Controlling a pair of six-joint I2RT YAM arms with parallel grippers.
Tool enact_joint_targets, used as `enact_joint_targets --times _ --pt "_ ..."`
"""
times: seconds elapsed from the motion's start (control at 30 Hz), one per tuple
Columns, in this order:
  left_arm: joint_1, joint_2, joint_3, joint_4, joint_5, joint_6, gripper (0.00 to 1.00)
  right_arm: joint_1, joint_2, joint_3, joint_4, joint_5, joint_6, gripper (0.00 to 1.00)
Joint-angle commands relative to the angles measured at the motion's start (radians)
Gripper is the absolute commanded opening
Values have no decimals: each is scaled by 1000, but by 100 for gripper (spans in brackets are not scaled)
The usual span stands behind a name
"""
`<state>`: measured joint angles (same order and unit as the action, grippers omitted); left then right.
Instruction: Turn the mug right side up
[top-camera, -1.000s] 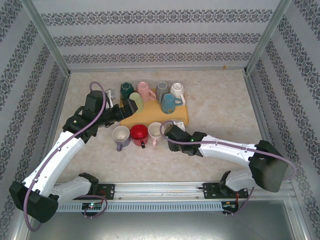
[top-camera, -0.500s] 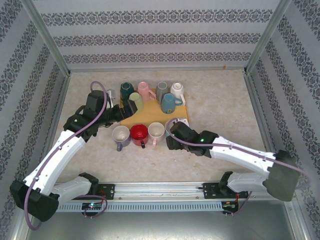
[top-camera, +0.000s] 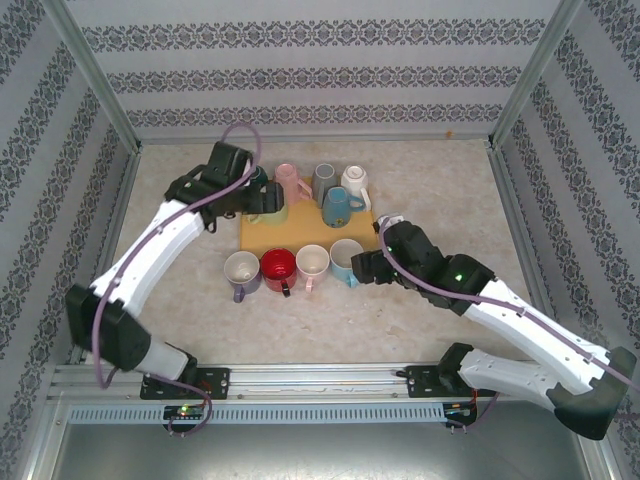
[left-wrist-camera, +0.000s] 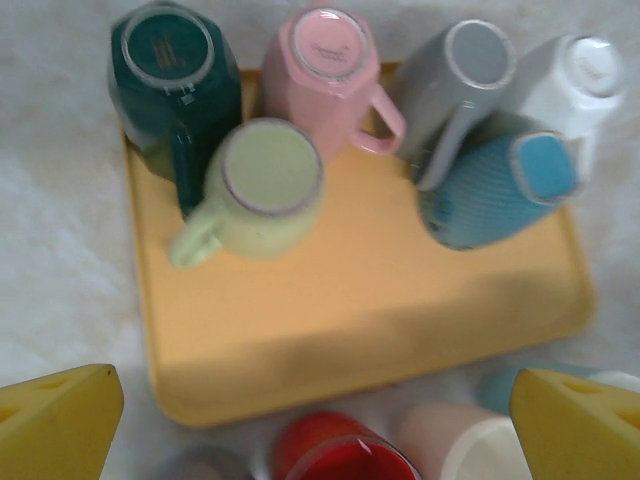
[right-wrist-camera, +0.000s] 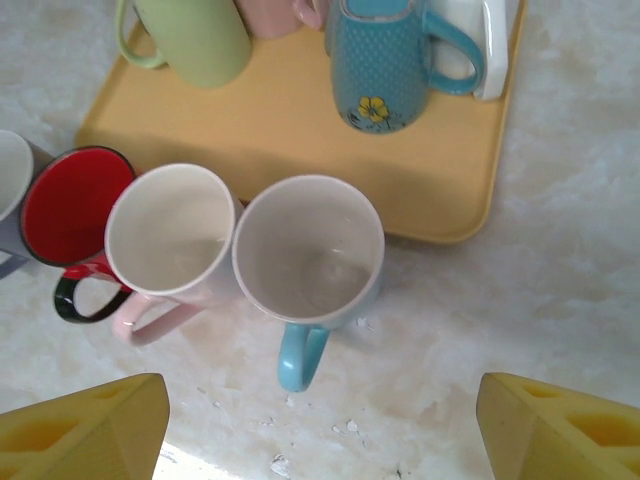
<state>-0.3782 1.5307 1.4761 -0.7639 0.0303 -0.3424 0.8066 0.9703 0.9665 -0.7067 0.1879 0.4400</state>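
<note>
A pale beige, marbled table (top-camera: 440, 190) stretches out flat. Toward the back, a little left of centre, a yellow tray (top-camera: 300, 232) lies on it. Just in front of the tray's near edge, four mugs stand upright on the bare tabletop in a close row. From the left they are a lavender-grey mug (top-camera: 241, 270), a red mug (top-camera: 278, 267), a cream mug with a pink handle (top-camera: 312, 262) and a light blue mug (top-camera: 346, 257). Their handles point roughly toward the near edge.
</note>
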Motion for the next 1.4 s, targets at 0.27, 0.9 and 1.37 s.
enact_joint_targets --times 0.27,0.9,1.37 --pt "24 364 178 -28 -102 282 98 -6 -63 38 -128 -21 6 81" --pt "48 509 262 30 41 186 95 -6 -62 30 -155 -21 73 80" --pt "42 452 258 -22 127 107 92 -6 -58 18 -153 2 74 80"
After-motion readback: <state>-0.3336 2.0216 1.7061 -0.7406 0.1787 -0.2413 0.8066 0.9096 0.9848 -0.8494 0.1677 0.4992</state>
